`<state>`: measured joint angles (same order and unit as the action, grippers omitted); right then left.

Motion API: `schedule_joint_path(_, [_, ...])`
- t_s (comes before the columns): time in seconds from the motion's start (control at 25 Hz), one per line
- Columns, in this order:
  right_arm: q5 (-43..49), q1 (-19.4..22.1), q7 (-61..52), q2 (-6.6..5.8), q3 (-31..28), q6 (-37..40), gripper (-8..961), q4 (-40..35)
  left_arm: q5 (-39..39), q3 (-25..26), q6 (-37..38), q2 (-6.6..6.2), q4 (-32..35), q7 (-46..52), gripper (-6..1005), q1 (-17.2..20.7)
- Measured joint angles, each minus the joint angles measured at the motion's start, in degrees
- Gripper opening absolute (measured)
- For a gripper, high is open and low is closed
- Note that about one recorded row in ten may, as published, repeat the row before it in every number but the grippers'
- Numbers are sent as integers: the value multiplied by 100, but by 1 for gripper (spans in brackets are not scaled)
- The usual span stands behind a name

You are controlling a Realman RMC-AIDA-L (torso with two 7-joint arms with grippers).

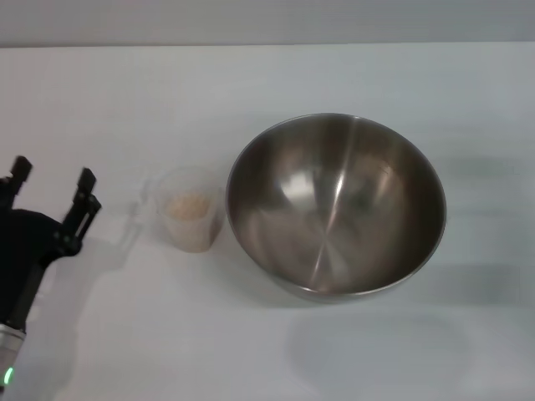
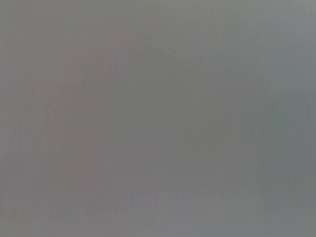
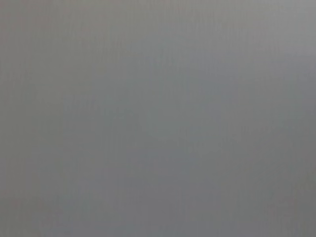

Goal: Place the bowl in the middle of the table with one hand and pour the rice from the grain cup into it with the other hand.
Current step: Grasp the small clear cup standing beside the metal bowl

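From the head camera, a wide stainless-steel bowl (image 1: 336, 205) sits upright on the white table (image 1: 251, 334), roughly at the middle of the surface and a little toward its right edge. Its brushed inside holds no grains. Just beside it, on the side nearer the table's left edge, stands the clear grain cup (image 1: 191, 209), upright, its wall very close to the bowl's rim; whether the two touch cannot be told. A low heap of pale rice (image 1: 189, 205) lies inside the cup. The cup's small handle points toward the left edge.

Near the table's left edge, the left gripper (image 1: 52, 184) hovers with its two dark fingers (image 1: 84, 200) spread apart and nothing between them, clear of the cup and level with it. A small green light glows low on that arm near the front left corner. The right arm does not appear in this view.

The left wrist camera shows only a flat grey field; nothing can be made out.

The right wrist camera shows the same featureless grey.
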<state>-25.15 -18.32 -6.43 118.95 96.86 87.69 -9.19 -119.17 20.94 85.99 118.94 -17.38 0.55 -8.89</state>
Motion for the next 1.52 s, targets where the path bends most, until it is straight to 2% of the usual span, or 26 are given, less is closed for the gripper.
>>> schedule_joint_path(0.4, [0,-134,44,-13,-72,1,733,23,-2,-635,-369,-8,33,-185,799,-13])
schedule_joint_path(0.96, [2,-127,51,-21,-82,2,733,31,35,-590,-1079,-2,25,-345,800,-372])
schedule_joint_path(1.52, [2,-139,54,-21,-81,3,733,16,42,-499,-1399,-5,104,-345,799,-587])
